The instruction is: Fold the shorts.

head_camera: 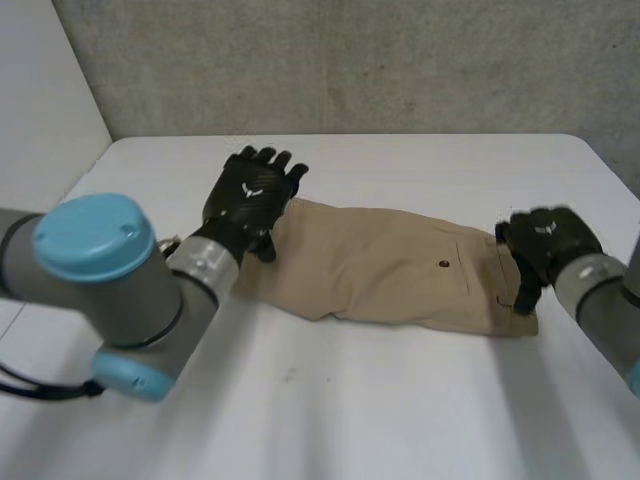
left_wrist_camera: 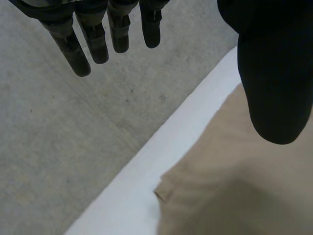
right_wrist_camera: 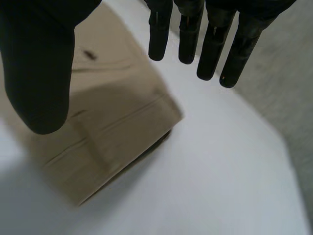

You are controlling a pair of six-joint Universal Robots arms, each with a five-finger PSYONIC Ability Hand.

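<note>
Currently the tan shorts (head_camera: 400,265) lie flat on the white bench (head_camera: 400,400). Left hand (head_camera: 250,195) sits at the leg end, right hand (head_camera: 545,240) at the waistband end. Both are released, fingers straight.

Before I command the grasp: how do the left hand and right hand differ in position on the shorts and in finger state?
The left hand is over the shorts' far corner, at the end away from the button; the right hand is at the waistband end. The left hand's fingers point toward the grey wall; the right hand's point over bare table. Shared: both are open, fingers straight, pinching nothing.
</note>
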